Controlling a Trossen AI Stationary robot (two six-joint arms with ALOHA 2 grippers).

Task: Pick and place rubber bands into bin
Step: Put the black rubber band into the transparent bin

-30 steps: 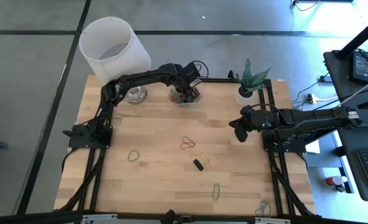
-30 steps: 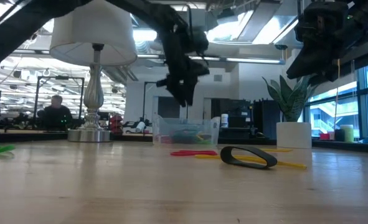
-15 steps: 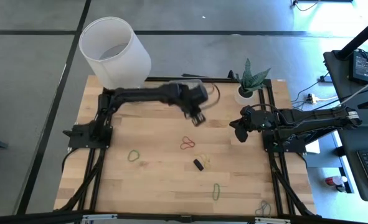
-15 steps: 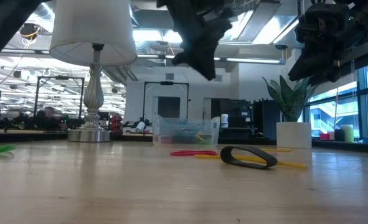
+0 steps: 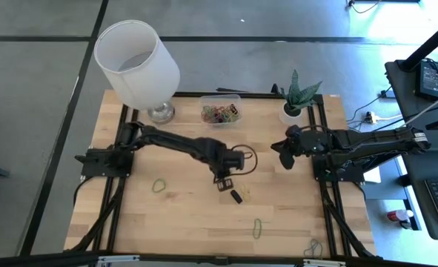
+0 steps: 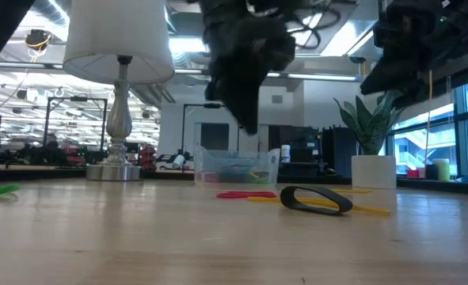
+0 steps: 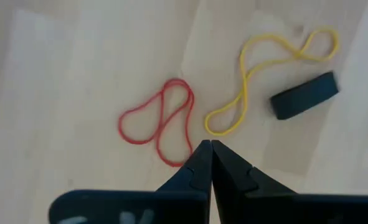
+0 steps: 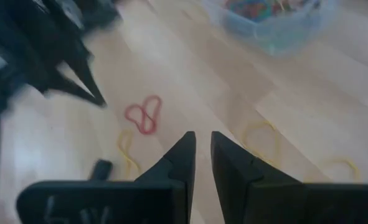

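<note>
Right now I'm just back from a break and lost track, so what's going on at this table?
The robot is clearing loose rubber bands off the table into the clear bin, which already holds a colourful heap. The left hand, fingers shut and empty, hangs over the middle of the table just above the red band, with a yellow band and a black band beside it. The right hand waits off to the right side, holding nothing. Green bands also lie loose on the wood.

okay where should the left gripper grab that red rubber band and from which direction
Come straight down from above: the red rubber band lies flat on the table in a pinched figure-eight. Pinch where its two lobes cross, since both strands run close together there. The left gripper sits shut just beside it, so it would need to open first.
</note>
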